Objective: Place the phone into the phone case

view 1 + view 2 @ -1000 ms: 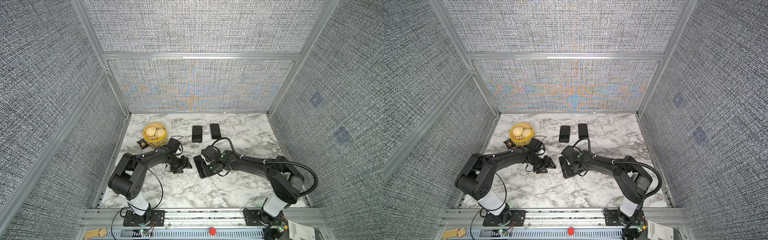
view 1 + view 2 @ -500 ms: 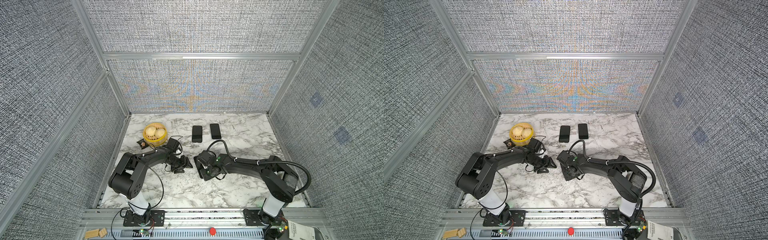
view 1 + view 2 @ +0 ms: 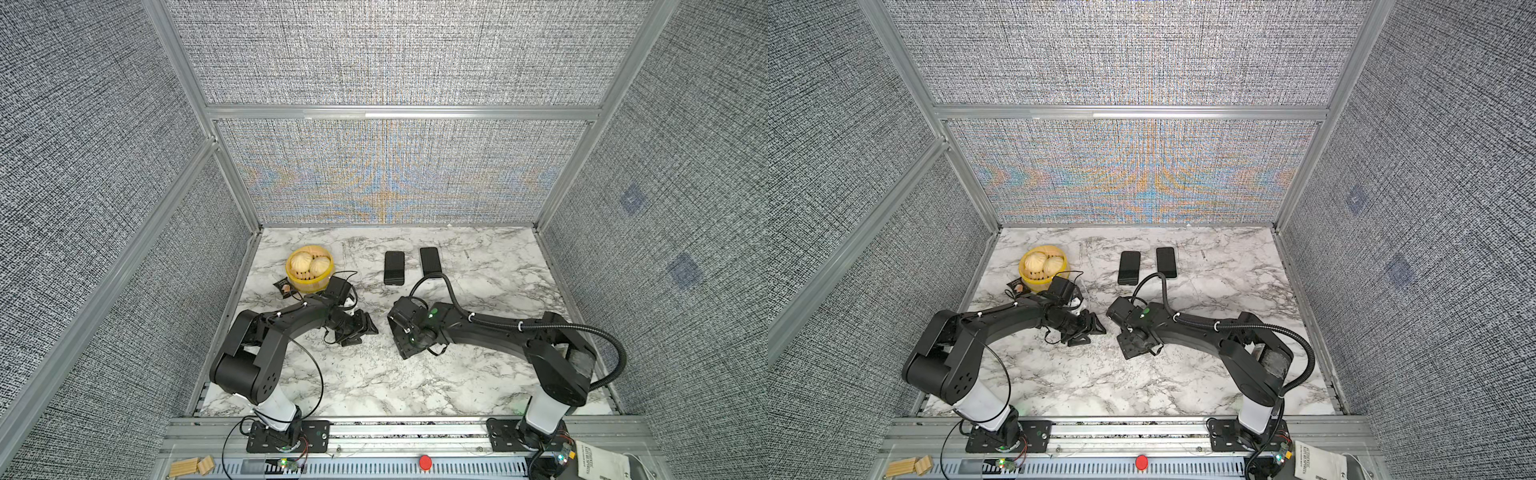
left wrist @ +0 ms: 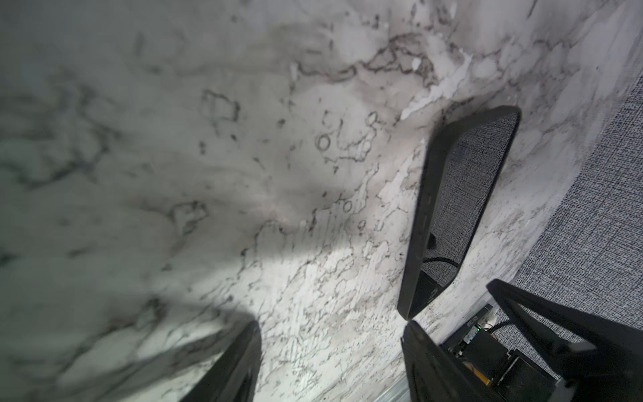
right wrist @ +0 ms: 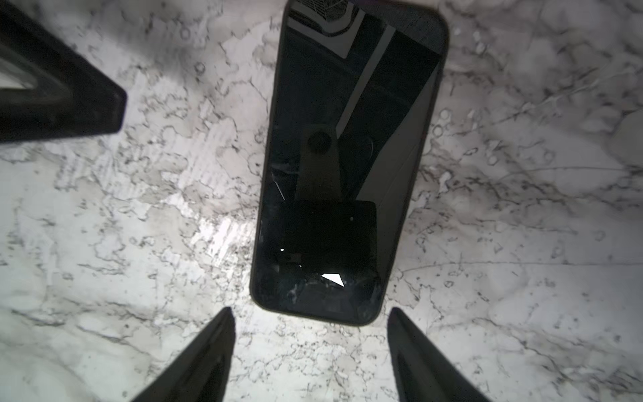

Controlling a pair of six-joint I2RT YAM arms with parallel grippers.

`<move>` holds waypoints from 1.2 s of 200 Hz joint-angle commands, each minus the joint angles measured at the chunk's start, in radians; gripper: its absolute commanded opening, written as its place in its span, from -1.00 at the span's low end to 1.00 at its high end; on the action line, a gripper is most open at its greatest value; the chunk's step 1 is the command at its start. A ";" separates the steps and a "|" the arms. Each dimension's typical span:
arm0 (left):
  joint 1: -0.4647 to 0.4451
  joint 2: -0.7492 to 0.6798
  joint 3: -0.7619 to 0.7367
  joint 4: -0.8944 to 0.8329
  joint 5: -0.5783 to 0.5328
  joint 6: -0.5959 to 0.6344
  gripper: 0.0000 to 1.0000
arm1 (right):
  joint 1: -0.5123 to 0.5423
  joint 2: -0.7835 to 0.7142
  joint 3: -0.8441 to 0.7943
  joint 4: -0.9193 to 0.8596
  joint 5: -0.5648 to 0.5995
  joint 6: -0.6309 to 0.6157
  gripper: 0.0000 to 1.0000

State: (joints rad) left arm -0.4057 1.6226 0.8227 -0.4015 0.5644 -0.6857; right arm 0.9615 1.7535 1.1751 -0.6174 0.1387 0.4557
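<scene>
Phone [image 5: 341,167] position: it lies flat on the marble table [image 3: 374,374], glass side up. In both top views it is near the middle of the table, under the wrist of the right arm. A dark rim runs round the glass. You cannot tell whether that rim is the phone case or the phone's own frame.

Right end effector [image 5: 309,313]: its two fingers are spread wide and point down at the table. They flank the near end of the phone, with a strip of bare marble showing on each side. Nothing is pinched.

Left end effector [image 4: 328,325]: its fingers are likewise spread, low over the table, with only bare marble between them. One fingertip [image 4: 417,348] sits just beside a corner of the phone, and you cannot tell whether it touches. In the right wrist view, a finger of this end effector shows beside the phone, apart from it.

Farther back on the table, a dark phone-shaped slab [image 3: 394,268] and a second slab [image 3: 430,262] lie side by side without touching. A yellow steamer basket [image 3: 309,286] holding two buns [image 3: 301,261] stands toward the back left. A small dark packet [image 3: 284,286] lies just beside it.
</scene>
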 commanded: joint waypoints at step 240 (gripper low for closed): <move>0.027 -0.024 0.145 -0.073 -0.036 0.048 0.70 | -0.345 0.006 0.123 -0.040 0.023 -0.147 0.35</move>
State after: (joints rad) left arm -0.3790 1.5822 0.9215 -0.4778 0.5232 -0.6544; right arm 0.7067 1.7790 1.2640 -0.6228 0.1417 0.4004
